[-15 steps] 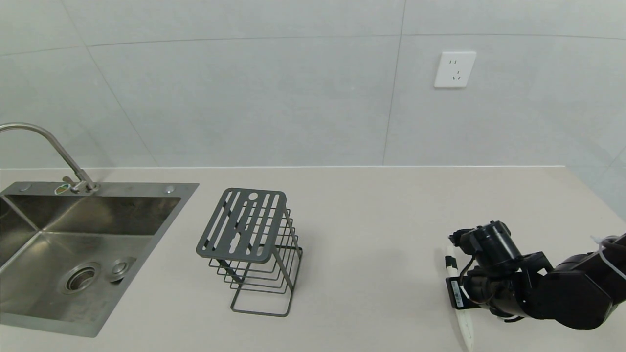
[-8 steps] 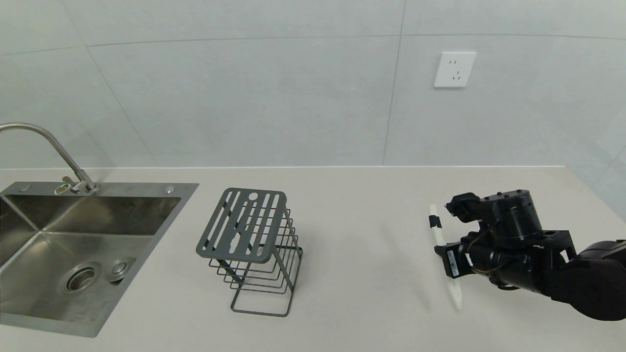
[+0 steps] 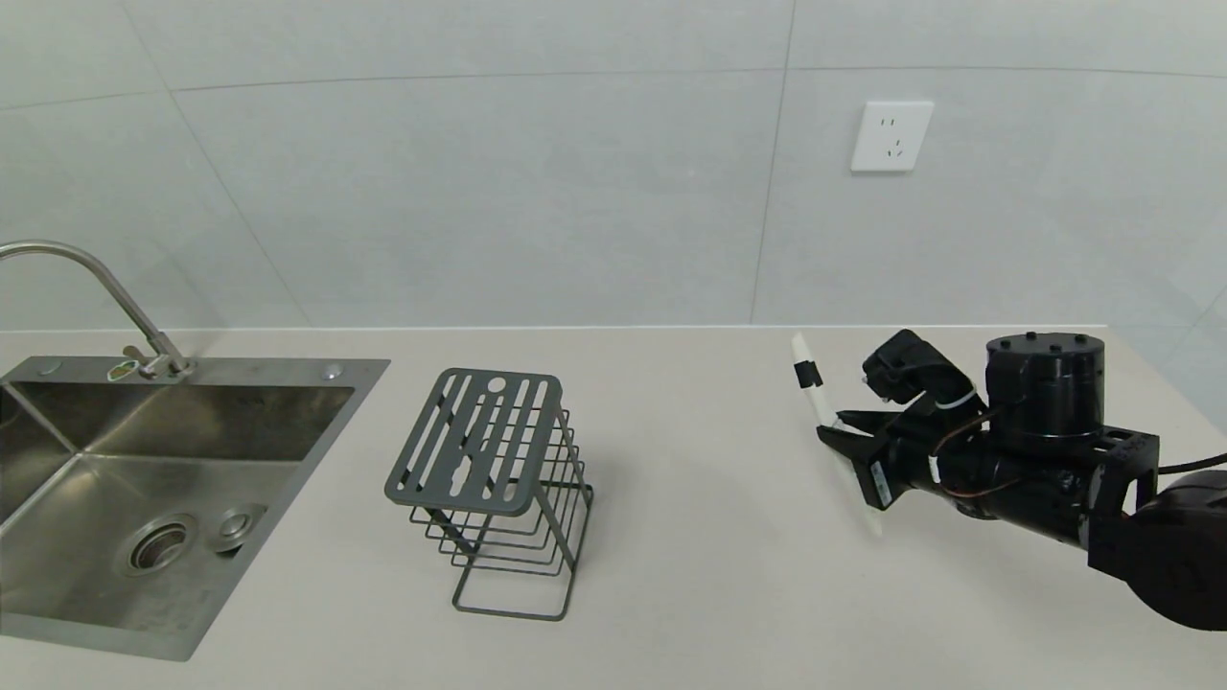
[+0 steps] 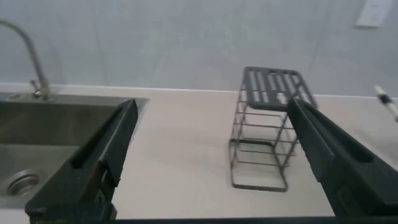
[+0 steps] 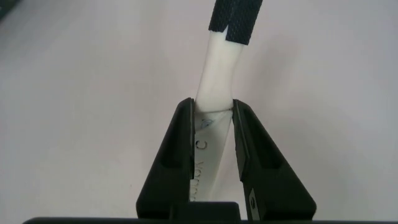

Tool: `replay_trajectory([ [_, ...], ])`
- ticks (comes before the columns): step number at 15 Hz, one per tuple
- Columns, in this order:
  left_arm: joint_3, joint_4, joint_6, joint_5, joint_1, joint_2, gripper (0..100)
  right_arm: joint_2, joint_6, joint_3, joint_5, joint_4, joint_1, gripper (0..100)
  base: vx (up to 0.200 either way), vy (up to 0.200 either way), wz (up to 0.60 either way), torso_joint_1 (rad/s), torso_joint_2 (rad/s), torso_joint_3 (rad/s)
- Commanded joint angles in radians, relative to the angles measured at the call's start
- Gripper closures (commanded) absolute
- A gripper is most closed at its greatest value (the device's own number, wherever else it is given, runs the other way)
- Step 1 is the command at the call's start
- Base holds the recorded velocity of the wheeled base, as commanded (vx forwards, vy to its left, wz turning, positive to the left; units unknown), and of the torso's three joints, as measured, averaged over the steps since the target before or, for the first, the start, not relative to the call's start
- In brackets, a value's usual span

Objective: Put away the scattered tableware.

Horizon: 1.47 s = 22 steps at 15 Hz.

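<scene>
One dark grey metal wire rack (image 3: 489,450) with a slotted top plate stands on the pale countertop (image 3: 709,575). Well to the right of the rack, the right gripper (image 3: 836,429) pinches one slender white utensil with a single black band (image 3: 818,401) between its two black fingers (image 5: 180,146), gripping the white shaft below the band. The utensil is tilted, its banded end pointing up and toward the wall behind the rack. I cannot tell whether its lower tip touches the countertop. The left gripper (image 4: 211,106) sits in front of the rack with its two fingers spread wide and nothing between them. Left of the rack are one stainless steel sink (image 3: 240,366) and one curved faucet (image 3: 86,264). One white wall socket (image 3: 891,135) is above and right of the rack.
</scene>
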Motion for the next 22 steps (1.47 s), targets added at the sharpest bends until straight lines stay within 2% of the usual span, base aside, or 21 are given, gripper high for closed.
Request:
replay_trajectory([
  [1, -0.133, -0.082, 0.007, -0.033, -0.086, 0.293, 0, -0.024, -0.031, 0.003, 0.013, -0.007, 0.002, 100, 0.0, 0.0, 0.0, 0.0, 0.0, 0.0],
  [2, -0.16, -0.154, 0.014, -0.034, -0.109, 0.386, 0, -0.027, -0.057, 0.0, 0.026, -0.007, 0.002, 100, 0.0, 0.0, 0.0, 0.0, 0.0, 0.0],
  [3, -0.167, -0.18, 0.014, -0.034, -0.117, 0.416, 0, -0.029, -0.066, 0.0, 0.032, -0.007, 0.002, 100, 0.0, 0.0, 0.0, 0.0, 0.0, 0.0],
  [4, -0.207, -0.34, 0.027, -0.083, -0.146, 0.581, 0, -0.049, -0.109, -0.002, 0.058, -0.007, 0.002, 100, 0.0, 0.0, 0.0, 0.0, 0.0, 0.0],
  [5, -0.212, -0.418, 0.058, -0.136, -0.148, 0.649, 0, -0.059, -0.114, -0.007, 0.059, -0.008, 0.005, 100, 0.0, 0.0, 0.0, 0.0, 0.0, 0.0],
  [6, -0.212, -0.461, 0.084, -0.166, -0.146, 0.692, 0, -0.066, -0.114, -0.014, 0.059, -0.008, 0.006, 100, 0.0, 0.0, 0.0, 0.0, 0.0, 0.0],
  [8, -0.213, -0.561, 0.167, -0.272, -0.148, 0.828, 0, -0.082, -0.116, -0.036, 0.061, -0.01, 0.017, 100, 0.0, 0.0, 0.0, 0.0, 0.0, 0.0],
  [11, -0.219, -0.685, 0.208, -0.432, -0.149, 0.945, 0, -0.092, -0.119, -0.005, 0.111, -0.113, 0.028, 100, 0.0, 0.0, 0.0, 0.0, 0.0, 0.0],
  [12, -0.219, -0.756, 0.221, -0.508, -0.149, 1.003, 0, -0.104, -0.134, 0.027, 0.144, -0.142, 0.054, 100, 0.0, 0.0, 0.0, 0.0, 0.0, 0.0],
  [14, -0.215, -0.865, 0.222, -0.582, -0.149, 1.078, 0, -0.131, -0.137, 0.073, 0.161, -0.148, 0.089, 100, 0.0, 0.0, 0.0, 0.0, 0.0, 0.0],
  [15, -0.216, -0.88, 0.222, -0.594, -0.149, 1.089, 0, -0.133, -0.137, 0.075, 0.162, -0.148, 0.095, 100, 0.0, 0.0, 0.0, 0.0, 0.0, 0.0],
  [16, -0.215, -0.969, 0.221, -0.653, -0.149, 1.146, 0, -0.136, -0.137, 0.064, 0.173, -0.162, 0.121, 100, 0.0, 0.0, 0.0, 0.0, 0.0, 0.0],
  [19, -0.21, -1.096, 0.222, -0.768, -0.151, 1.239, 0, -0.15, -0.137, 0.066, 0.184, -0.183, 0.143, 100, 0.0, 0.0, 0.0, 0.0, 0.0, 0.0],
  [22, -0.212, -1.196, 0.215, -0.826, -0.174, 1.321, 0, -0.174, -0.136, 0.064, 0.239, -0.183, 0.144, 100, 0.0, 0.0, 0.0, 0.0, 0.0, 0.0],
])
